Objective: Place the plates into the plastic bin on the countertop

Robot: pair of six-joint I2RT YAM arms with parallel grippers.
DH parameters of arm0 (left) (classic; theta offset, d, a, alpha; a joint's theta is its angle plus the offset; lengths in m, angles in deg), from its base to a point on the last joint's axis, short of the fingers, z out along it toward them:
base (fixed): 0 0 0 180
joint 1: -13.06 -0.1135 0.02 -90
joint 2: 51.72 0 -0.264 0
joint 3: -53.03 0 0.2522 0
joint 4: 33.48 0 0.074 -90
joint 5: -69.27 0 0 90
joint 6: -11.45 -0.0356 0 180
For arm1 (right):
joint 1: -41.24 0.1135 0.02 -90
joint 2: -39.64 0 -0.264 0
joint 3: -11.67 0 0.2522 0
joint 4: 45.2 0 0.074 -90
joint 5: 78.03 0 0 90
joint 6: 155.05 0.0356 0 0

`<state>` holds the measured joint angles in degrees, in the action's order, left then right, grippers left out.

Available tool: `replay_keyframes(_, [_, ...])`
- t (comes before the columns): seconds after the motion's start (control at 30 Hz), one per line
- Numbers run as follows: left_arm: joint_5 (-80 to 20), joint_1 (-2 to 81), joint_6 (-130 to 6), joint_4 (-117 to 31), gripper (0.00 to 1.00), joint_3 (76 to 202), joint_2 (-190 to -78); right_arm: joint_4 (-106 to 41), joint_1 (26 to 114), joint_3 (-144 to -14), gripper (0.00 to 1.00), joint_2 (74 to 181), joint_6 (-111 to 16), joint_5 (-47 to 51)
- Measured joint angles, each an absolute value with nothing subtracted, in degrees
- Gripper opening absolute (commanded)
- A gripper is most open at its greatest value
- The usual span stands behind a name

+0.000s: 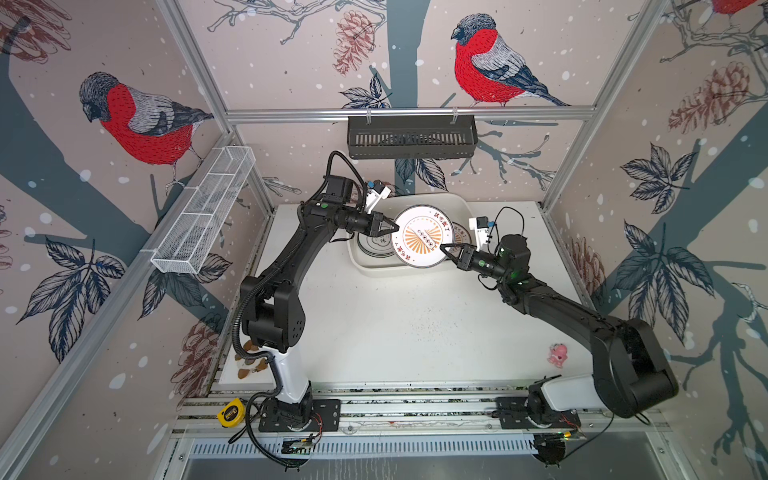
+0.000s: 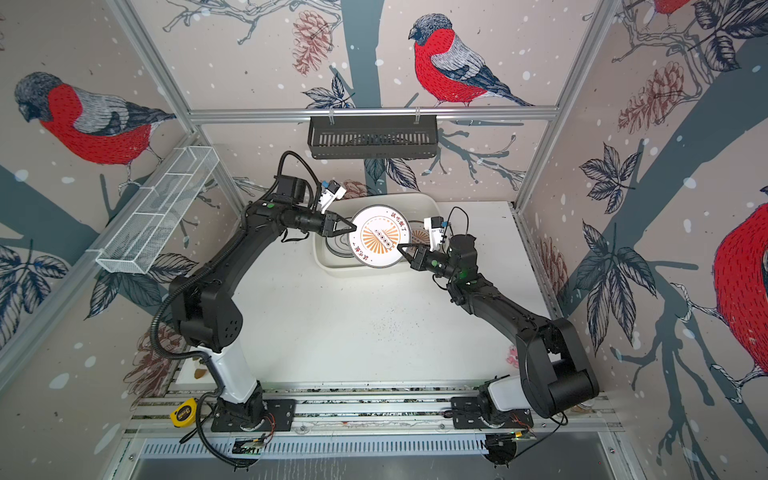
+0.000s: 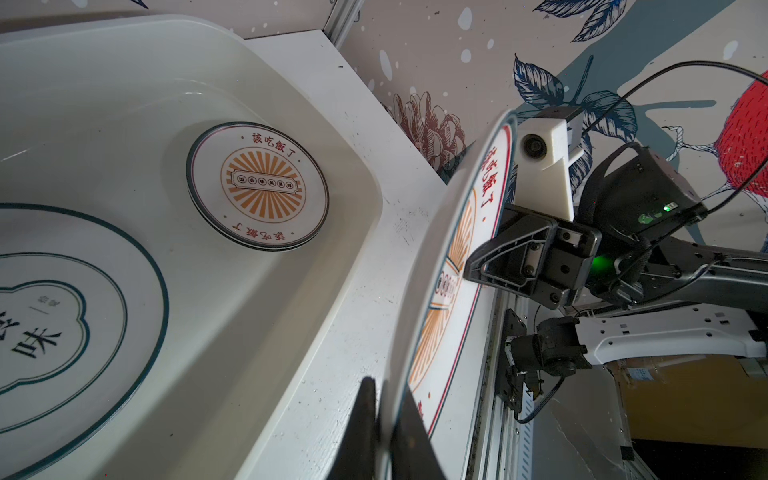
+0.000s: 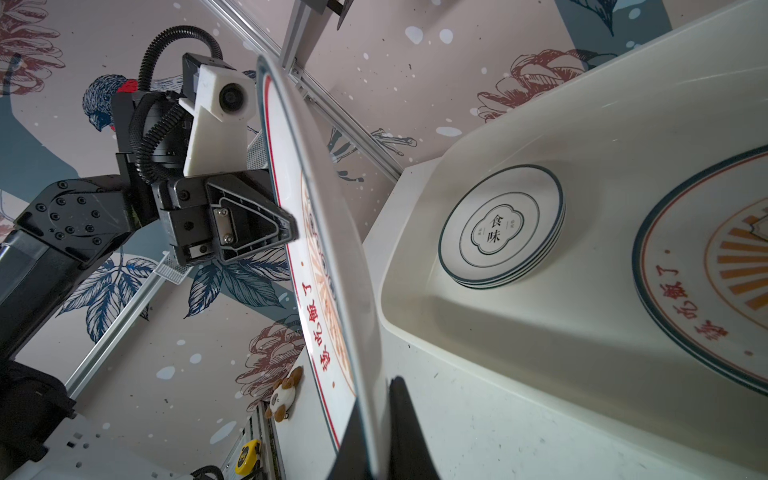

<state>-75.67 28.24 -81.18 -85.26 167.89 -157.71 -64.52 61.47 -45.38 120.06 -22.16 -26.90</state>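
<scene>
White, round and dark-rimmed, the sunburst plate (image 1: 422, 237) with its orange rays hangs between the two tools, steeply tilted with its face toward the cameras in both top views. The left tool (image 1: 392, 227) is closed on one side of its rim, and the right tool (image 1: 446, 249) is closed on the opposite side. Each wrist view shows the thin rim pinched between dark fingertips (image 3: 409, 436). The plate is held above the large cream-white plastic bin (image 1: 374, 268) and, as far as I can judge, touches nothing else.

Under the left tool lies a stack of white plates with a black quatrefoil emblem (image 4: 500, 226). Just beyond the right tool lies a stack of plates with the same orange rays (image 3: 257, 187). I judge that the step in hand is to leave the held plate to the left tool alone. To do it well, the left tool should keep hold of the plate while the right tool lets go and draws away. The right tool should open only when the left tool has hold of the plate, so that it cannot drop or slide.

The flat white bench (image 1: 395, 332) has small dark specks, and a small pink toy (image 1: 557, 354) sits near the right arm. The walls show red-breasted birds. A black slotted rack (image 1: 411, 137) hangs far behind both tools, and a white wire basket (image 1: 203, 212) hangs on the left tool's side.
</scene>
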Motion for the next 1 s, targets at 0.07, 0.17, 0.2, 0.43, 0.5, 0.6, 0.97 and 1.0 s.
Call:
replay_keyframes(0.07, [-74.92,28.42,-81.58,-85.22,0.02,167.89,-157.91,-63.76,61.54,-45.6,0.1,119.89,-22.14,-26.46])
replay_keyframes(0.17, [-74.4,28.55,-80.86,-85.28,0.0,167.89,-158.0,-62.84,61.76,-45.78,0.18,119.65,-23.1,-25.61])
replay_keyframes(0.2, [-74.29,28.61,-79.85,-85.33,0.0,167.87,-158.0,-62.77,61.8,-45.91,0.23,119.65,-23.3,-25.41])
replay_keyframes(0.43, [-71.34,28.92,-77.03,-85.3,0.0,168.33,-158.0,-61.92,61.89,-46.65,0.53,118.93,-24.78,-24.28])
replay_keyframes(0.5, [-70.16,28.92,-76.94,-85.3,0.0,169.36,-158.08,-61.7,61.6,-46.59,0.55,118.27,-24.78,-23.51])
replay_keyframes(0.6, [-68.93,28.92,-76.7,-85.22,0.0,171.89,-158.87,-61.77,59.85,-45.32,0.55,115.89,-24.7,-22.44])
replay_keyframes(0.97, [-63.25,28.92,-72.73,-82.66,0.0,183.78,-169.67,-52.04,50.85,-39.11,0.57,95.91,-26.27,-19.08])
replay_keyframes(1.0, [-62.68,28.96,-72.38,-82.2,0.0,184.53,-170.8,-50.09,50.54,-38.63,0.57,93.77,-26.75,-19.03])
